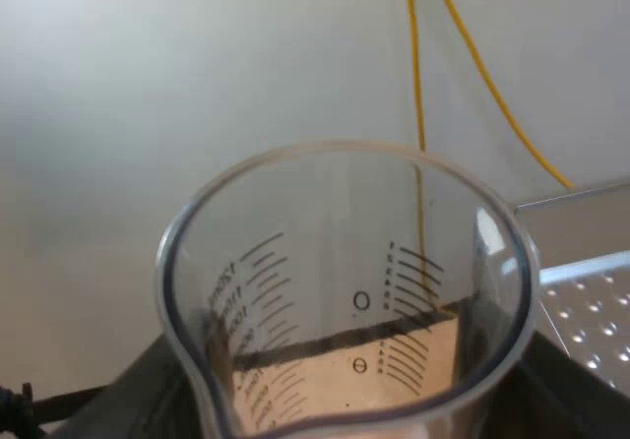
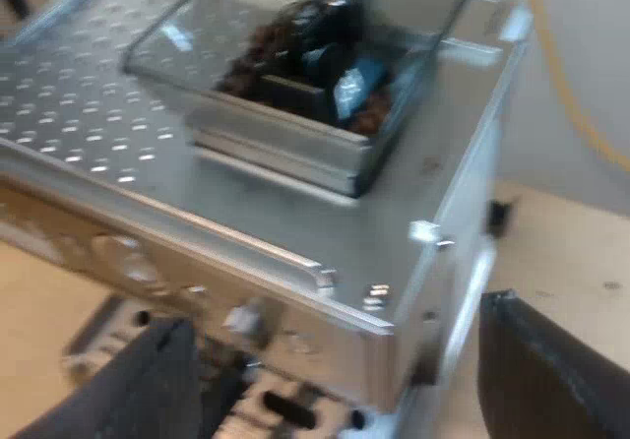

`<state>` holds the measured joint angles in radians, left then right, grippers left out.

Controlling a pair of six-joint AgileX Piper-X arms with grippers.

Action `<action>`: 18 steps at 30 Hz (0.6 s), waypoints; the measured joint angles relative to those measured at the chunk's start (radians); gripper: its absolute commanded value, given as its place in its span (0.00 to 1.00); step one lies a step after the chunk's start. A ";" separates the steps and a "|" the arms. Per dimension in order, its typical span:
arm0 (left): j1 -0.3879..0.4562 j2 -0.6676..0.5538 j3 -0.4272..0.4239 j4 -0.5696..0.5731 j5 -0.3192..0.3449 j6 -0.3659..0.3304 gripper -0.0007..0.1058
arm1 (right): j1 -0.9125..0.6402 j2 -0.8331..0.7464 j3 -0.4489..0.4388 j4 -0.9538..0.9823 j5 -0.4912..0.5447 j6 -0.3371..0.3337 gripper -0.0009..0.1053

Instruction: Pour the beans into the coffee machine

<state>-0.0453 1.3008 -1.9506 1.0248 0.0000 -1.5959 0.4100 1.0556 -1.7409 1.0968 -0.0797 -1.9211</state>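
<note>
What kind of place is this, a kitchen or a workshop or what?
Probably a coffee-making test bench rather than a home kitchen: a steel espresso machine with beans in its bean hopper stands on a bare pale wooden table, and a measuring glass is up before a plain wall.

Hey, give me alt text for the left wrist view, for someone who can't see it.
A clear plastic measuring glass with printed scale lines, seen from above its rim with no beans visible inside, sits gripped between the black fingers of the left gripper. Beyond it are a pale wall and a corner of the espresso machine's dimpled metal top.
</note>
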 measured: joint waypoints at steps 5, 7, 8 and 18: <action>0.000 -0.053 0.109 0.014 0.000 -0.007 0.28 | 0.000 0.008 0.000 0.000 -0.078 0.014 0.59; 0.000 -0.071 0.152 0.009 0.000 -0.006 0.28 | 0.000 0.007 0.000 0.000 -0.124 0.014 0.59; 0.000 -0.088 0.190 0.003 0.000 -0.006 0.28 | 0.000 0.007 0.000 0.000 -0.225 0.014 0.59; 0.000 -0.264 0.503 -0.138 0.011 -0.062 0.28 | 0.000 0.007 0.002 0.007 -0.337 0.016 0.59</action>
<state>-0.0453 1.0372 -1.4473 0.8865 0.0112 -1.6583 0.4100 1.0629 -1.7385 1.1038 -0.4170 -1.9054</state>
